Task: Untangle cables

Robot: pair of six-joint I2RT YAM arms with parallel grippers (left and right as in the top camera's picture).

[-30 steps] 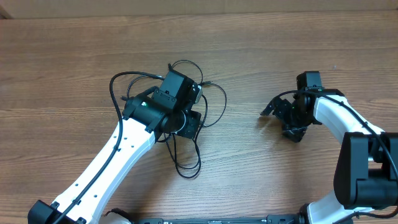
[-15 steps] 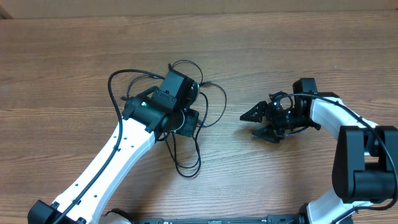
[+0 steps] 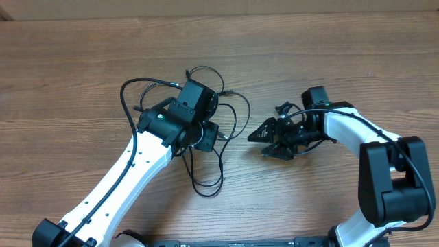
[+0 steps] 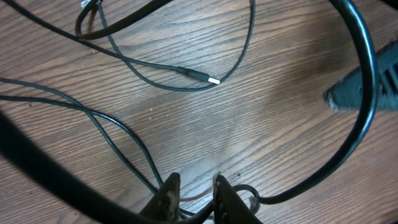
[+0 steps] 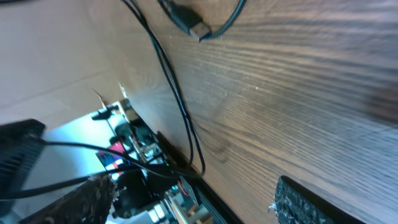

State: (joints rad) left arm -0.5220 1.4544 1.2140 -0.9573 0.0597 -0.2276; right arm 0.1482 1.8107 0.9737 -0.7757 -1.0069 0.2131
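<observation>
Well, the cables [image 4: 186, 71] lie tangled mid-tabletop [image 3: 68, 55] under my left pincer [image 4: 193, 183]. Its gap is narrow, and a grip I cannot tell. Right pincer [image 3: 266, 143] gapes wide just beside them; bare wood reaches the far edge.

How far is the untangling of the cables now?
Done: nothing visible; the cables lie crossed in one tangle, with one plug loose. In hand: left jaws high above the strands, with a narrow gap, grip unclear; right jaws open and empty beside the tangle. To do: separating every strand.
</observation>
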